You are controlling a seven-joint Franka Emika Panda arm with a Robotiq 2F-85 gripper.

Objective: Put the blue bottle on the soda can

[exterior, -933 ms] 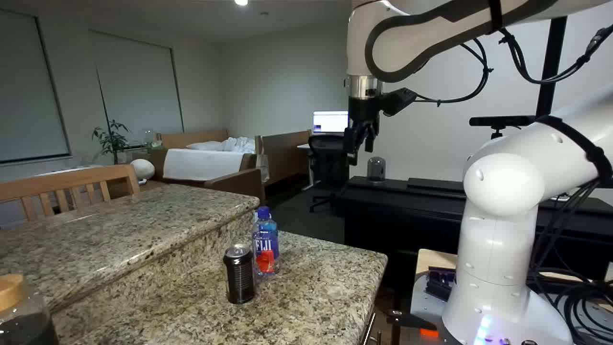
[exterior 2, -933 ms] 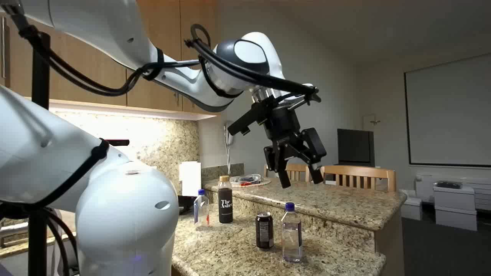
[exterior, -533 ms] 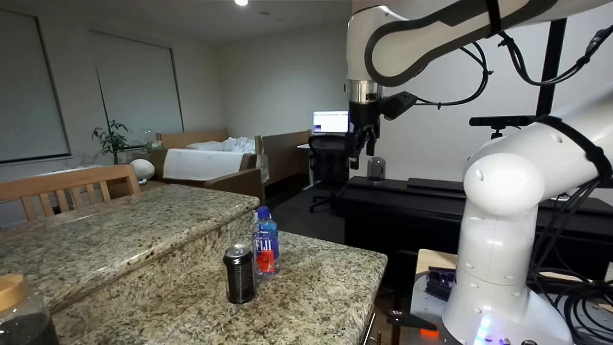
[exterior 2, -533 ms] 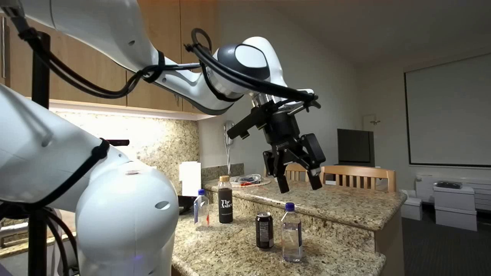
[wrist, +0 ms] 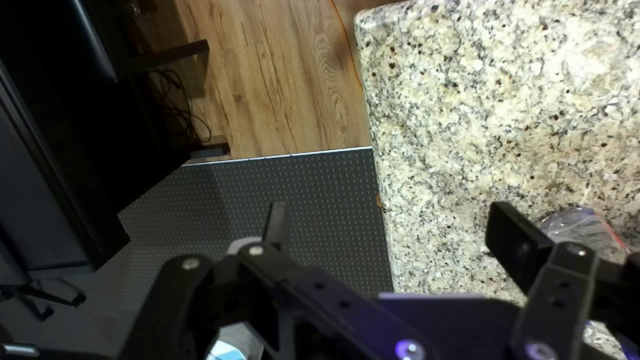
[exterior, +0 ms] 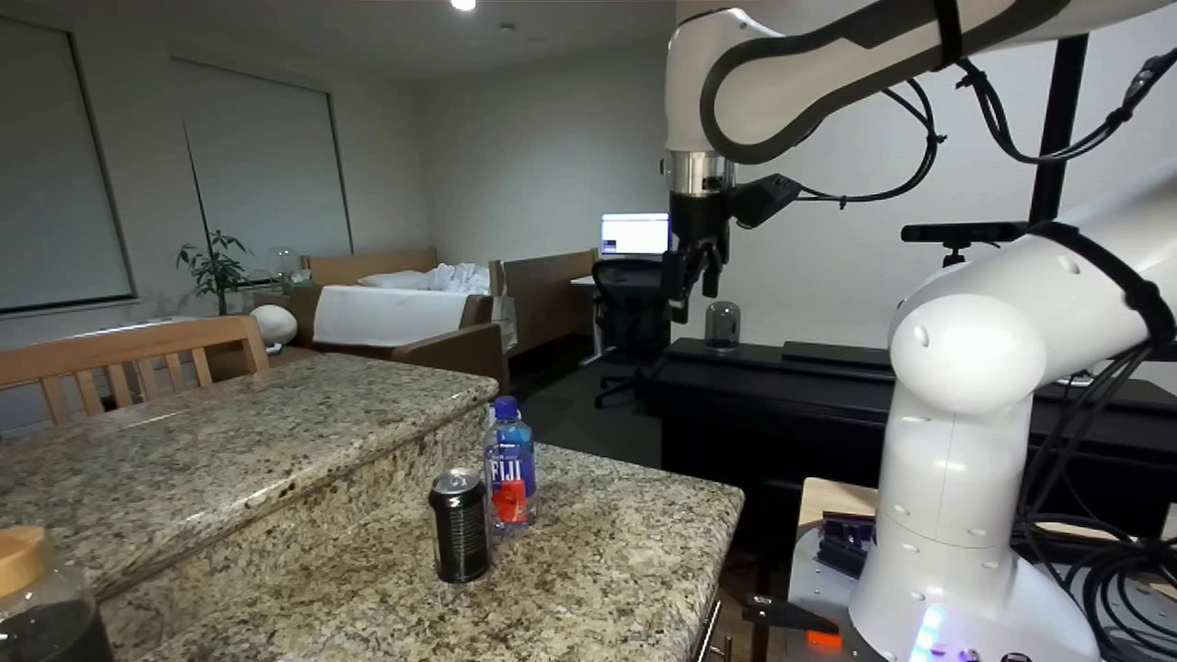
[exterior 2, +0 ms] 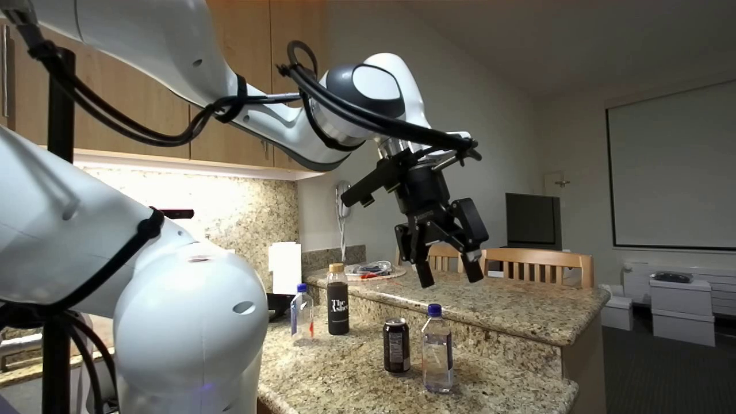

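Bottle (exterior: 511, 467): upright on bench (exterior: 598, 570), just beside can (exterior: 460, 529)
Can: upright too
Pincer (exterior 2: 450, 277): wide, higher than bottle

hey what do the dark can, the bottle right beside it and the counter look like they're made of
The can: metal, likely aluminum, glossy dark finish with a bare silvery top. The bottle: probably clear plastic, since it's see-through; glass isn't ruled out. The counter: polished stone, perhaps granite, by its speckles and glinting edge.

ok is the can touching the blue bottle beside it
Apart: in an exterior view, countertop shows between the soda can and the blue bottle.
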